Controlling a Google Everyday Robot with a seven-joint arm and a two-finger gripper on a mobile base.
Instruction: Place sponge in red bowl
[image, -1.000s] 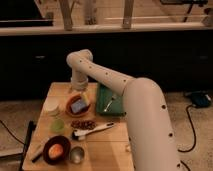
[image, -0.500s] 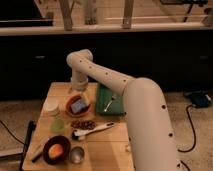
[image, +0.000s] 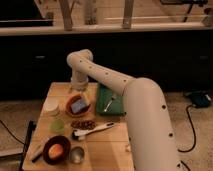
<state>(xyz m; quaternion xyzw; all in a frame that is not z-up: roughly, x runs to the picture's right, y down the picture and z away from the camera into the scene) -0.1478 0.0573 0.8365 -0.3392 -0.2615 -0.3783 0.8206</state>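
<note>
Along the desk's (image: 107, 147) left edge we see a pale cup (image: 51, 107) and, at the near left corner, a dark bowl (image: 56, 149) holding an orange object. Toward the far left corner sits the red bowl (image: 70, 102) with the sponge (image: 79, 105) lying inside it. The claw (image: 80, 90) hangs just above the bowl's far rim; its state we cannot tell. A green board (image: 102, 102) lies right of the bowl.
</note>
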